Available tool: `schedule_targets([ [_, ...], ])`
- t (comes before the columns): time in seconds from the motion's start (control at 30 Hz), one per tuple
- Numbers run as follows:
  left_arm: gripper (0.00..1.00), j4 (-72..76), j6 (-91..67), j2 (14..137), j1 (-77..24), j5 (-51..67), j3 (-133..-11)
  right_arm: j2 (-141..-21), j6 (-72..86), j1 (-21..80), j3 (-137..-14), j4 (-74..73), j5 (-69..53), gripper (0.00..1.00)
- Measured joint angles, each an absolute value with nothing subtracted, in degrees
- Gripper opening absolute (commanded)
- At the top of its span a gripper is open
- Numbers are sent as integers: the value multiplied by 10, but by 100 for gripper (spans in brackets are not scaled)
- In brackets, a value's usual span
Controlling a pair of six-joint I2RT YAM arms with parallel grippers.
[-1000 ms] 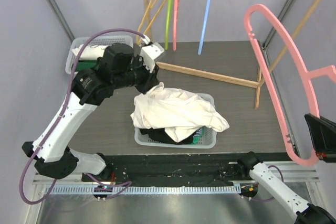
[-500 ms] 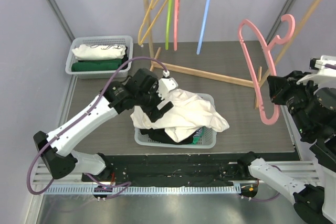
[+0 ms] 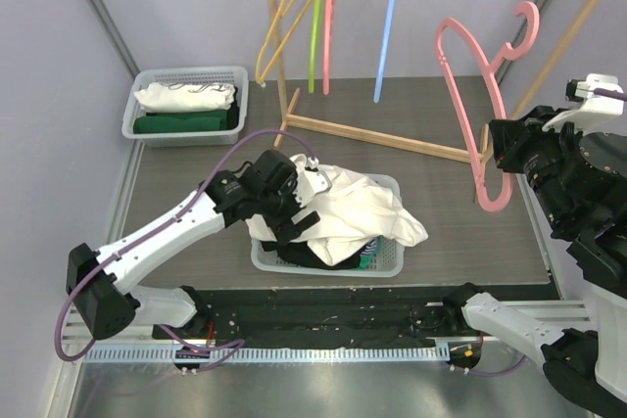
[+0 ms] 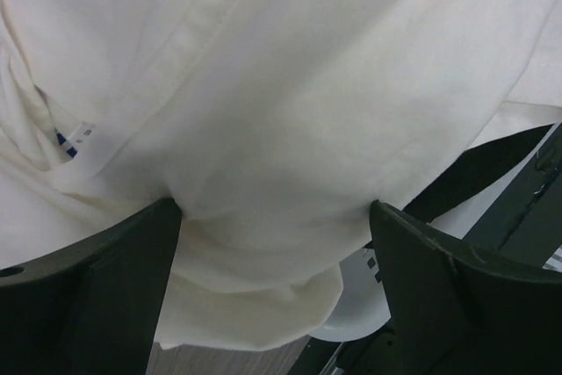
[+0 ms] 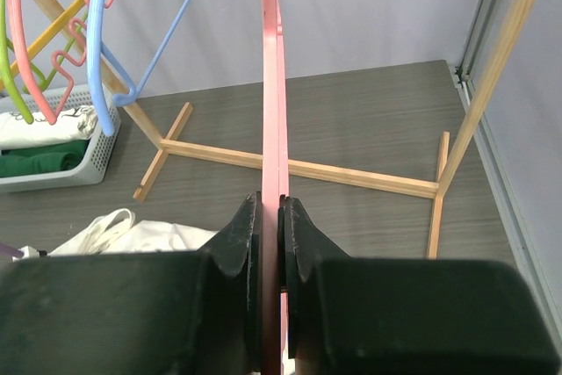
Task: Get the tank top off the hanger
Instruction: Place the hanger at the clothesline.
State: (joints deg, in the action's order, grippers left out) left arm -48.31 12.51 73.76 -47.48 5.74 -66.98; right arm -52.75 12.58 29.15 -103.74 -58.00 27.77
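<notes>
The white tank top (image 3: 343, 208) lies heaped over the grey basket (image 3: 387, 259) in the middle of the table, free of any hanger. My left gripper (image 3: 299, 212) sits low at the heap's left side, open. In the left wrist view its two dark fingers (image 4: 97, 287) stand wide apart, with the tank top's cloth (image 4: 281, 85) bulging between them at the left gripper (image 4: 274, 217). The pink hanger (image 3: 460, 75) hangs bare in the air at the right, and my right gripper (image 3: 495, 168) is shut on its shoulder arm. In the right wrist view, the right gripper (image 5: 270, 204) pinches the hanger (image 5: 271, 85) edge-on.
Dark clothes lie under the tank top in the basket. A second grey basket (image 3: 186, 105) with folded white and green clothes stands at the back left. A wooden rack (image 3: 392, 139) at the back carries several coloured hangers (image 3: 318, 17).
My left gripper has opened and dropped down to the heap, letting go of the tank top. The right arm swung the pink hanger from the near right toward the rack.
</notes>
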Motion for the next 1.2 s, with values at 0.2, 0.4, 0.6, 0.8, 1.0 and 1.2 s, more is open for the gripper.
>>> schedule_targets([
  [0.2, 5, -469, 151, 738, -475, 87, -667, -530, 126, 291, -1042, -581, 266, 1],
  [0.4, 0, -488, 154, 738, -475, 120, -740, -527, 126, 291, -1046, -580, 264, 1],
  [0.6, 0, -552, 153, 741, -477, 217, -880, -528, 122, 291, -1046, -580, 270, 1],
  [0.8, 4, -629, 169, 723, -495, 377, -974, -528, 116, 291, -1046, -580, 293, 1],
  [1.0, 3, -633, 166, 687, -499, 378, -898, -540, 116, 291, -1046, -578, 306, 1],
  [1.2, 1, -588, 167, 753, -493, 237, -834, -576, 114, 291, -1052, -571, 306, 1],
])
